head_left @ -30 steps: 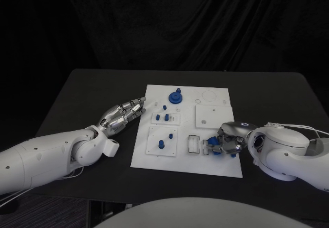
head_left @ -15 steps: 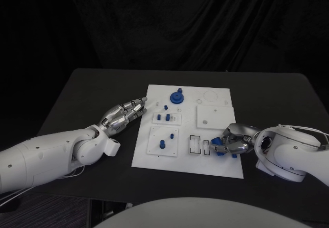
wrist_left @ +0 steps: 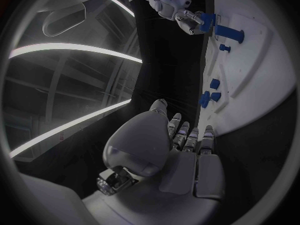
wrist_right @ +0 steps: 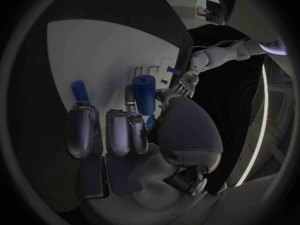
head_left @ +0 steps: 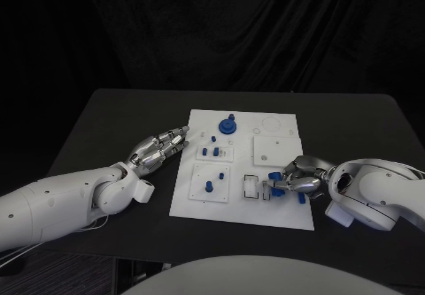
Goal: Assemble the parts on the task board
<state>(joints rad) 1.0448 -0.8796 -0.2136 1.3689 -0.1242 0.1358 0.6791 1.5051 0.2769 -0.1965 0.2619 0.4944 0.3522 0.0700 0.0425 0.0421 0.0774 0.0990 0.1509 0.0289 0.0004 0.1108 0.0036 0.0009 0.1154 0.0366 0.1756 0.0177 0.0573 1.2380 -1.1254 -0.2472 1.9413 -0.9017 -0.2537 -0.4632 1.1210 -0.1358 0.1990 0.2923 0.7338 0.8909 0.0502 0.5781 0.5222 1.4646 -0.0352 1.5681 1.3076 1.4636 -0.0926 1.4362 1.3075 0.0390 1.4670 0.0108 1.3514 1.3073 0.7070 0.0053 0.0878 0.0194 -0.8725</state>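
The white task board (head_left: 276, 212) lies mid-table. My right hand (head_left: 303, 177) is over its near right part and grips a blue cylindrical part (head_left: 276, 184) beside two rectangular slots (head_left: 252, 187). In the right wrist view that blue part (wrist_right: 142, 96) stands between thumb and fingers, and a second blue piece (wrist_right: 79, 90) shows by a fingertip. My left hand (head_left: 159, 150) lies flat with straight fingers at the board's left edge and holds nothing. A round blue part (head_left: 228, 126) and small blue pegs (head_left: 210, 151) stand on the board.
More blue pegs (head_left: 210, 184) sit in a raised square block on the board's near left. A plain white square block (head_left: 276, 150) is on the right. Bare black table (head_left: 115, 117) surrounds the board on all sides.
My right wrist has turned and the forearm has swung, while the blue part stays by the slots. The left arm has not moved.
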